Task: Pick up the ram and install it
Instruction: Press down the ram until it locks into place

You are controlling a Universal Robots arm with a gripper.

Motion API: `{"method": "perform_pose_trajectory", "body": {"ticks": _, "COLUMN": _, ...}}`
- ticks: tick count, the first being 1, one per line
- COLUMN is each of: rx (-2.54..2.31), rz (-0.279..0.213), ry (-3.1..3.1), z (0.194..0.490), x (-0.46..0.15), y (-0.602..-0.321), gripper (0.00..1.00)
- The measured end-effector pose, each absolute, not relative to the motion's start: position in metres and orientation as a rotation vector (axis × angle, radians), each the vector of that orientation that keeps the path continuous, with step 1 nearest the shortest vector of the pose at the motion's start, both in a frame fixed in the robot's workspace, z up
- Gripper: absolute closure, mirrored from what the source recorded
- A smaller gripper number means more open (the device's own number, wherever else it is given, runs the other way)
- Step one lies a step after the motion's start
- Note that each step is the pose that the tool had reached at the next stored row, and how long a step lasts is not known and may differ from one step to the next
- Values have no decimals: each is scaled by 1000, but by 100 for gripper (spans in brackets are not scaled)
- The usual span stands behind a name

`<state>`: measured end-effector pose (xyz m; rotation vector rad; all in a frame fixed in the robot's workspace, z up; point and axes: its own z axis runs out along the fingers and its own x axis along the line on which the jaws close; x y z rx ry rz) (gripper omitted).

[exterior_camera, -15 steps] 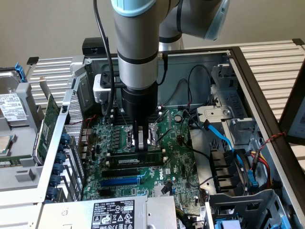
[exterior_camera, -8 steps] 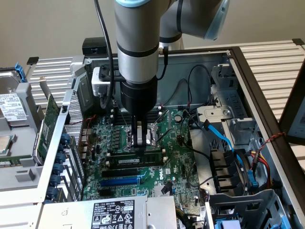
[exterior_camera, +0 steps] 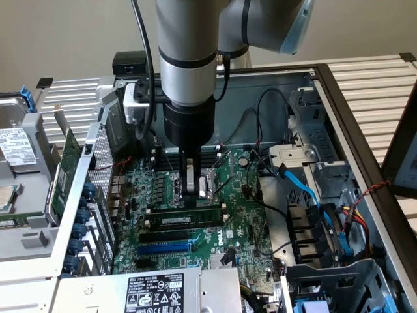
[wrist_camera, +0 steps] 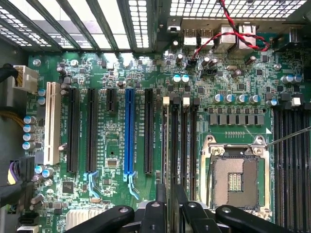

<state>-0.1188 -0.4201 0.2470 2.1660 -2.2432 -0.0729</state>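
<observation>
The ram [exterior_camera: 186,219] is a long green stick with black chips and a white label. It stands on edge along the black memory slots [exterior_camera: 174,235] of the motherboard, inside the open computer case. My gripper [exterior_camera: 189,193] reaches straight down toward the middle of its top edge. The wrist view looks down on the ram [wrist_camera: 169,145] edge-on, as a thin line running along the slot beside the other memory slots [wrist_camera: 187,145]. There my gripper [wrist_camera: 171,198] is open above the ram, one fingertip on each side.
The bare CPU socket [wrist_camera: 236,179] lies right beside the slots. A blue card slot [wrist_camera: 129,131] and black card slots lie on the other side. Blue cables [exterior_camera: 303,189] and drive bays fill the exterior view's right. A green expansion card [exterior_camera: 65,173] and a hard drive [exterior_camera: 16,153] sit outside the case at its left.
</observation>
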Motion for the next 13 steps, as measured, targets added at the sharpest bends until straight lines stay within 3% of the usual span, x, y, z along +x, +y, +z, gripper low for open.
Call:
{"method": "perform_pose_trajectory", "body": {"ticks": 6, "rx": 2163, "rz": -79, "ry": -2240, "z": 248, "x": -119, "y": -420, "gripper": 79}}
{"method": "perform_pose_trajectory", "body": {"ticks": 13, "rx": 2141, "rz": -121, "ry": -2218, "z": 248, "x": -119, "y": -420, "gripper": 79}}
